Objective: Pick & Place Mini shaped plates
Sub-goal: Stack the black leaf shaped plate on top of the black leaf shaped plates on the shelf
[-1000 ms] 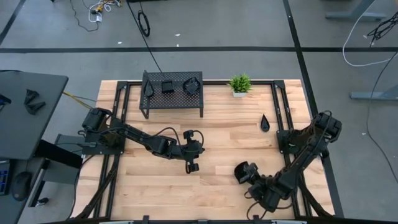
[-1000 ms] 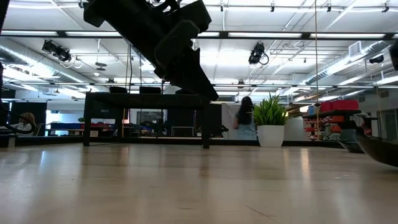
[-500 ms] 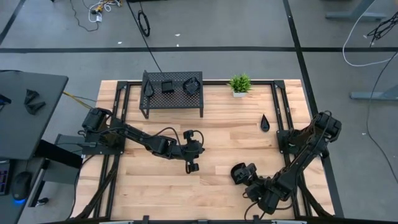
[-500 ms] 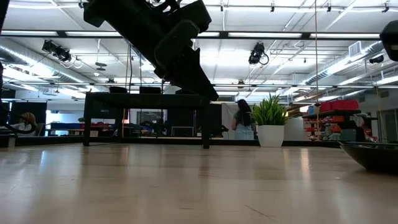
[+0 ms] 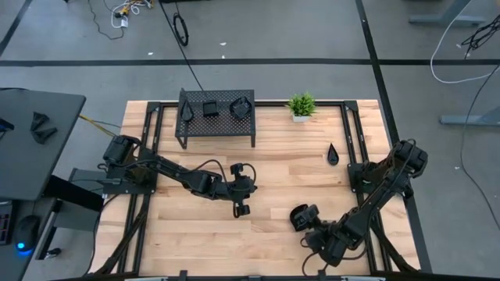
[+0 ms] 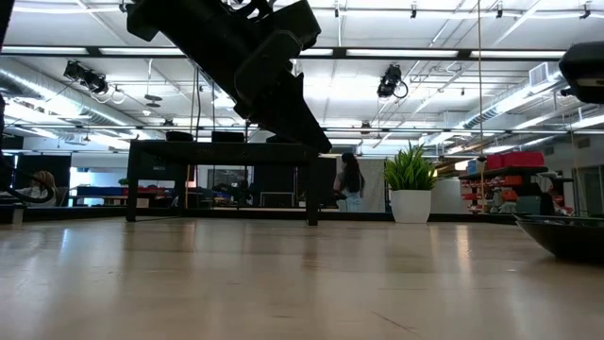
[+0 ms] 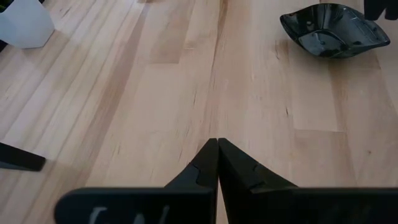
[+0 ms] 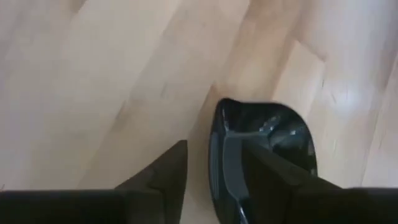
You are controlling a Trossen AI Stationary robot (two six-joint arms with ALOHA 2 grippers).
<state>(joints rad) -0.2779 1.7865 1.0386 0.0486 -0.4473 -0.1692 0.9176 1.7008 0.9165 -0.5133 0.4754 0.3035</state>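
Two matte black jointed arms: the left arm carries looping black cables along its links; the right arm is bulkier at the joints. Each wrist ends in flat, tapered black fingers.

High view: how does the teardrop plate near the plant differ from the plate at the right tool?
The teardrop plate is narrow and pointed; the wide plate is rounded with a wavy rim. The teardrop plate looks smaller. It lies apart from both arms, while the wide plate's rim sits between the open fingers of the right tool. Both are glossy black and rest on the table.
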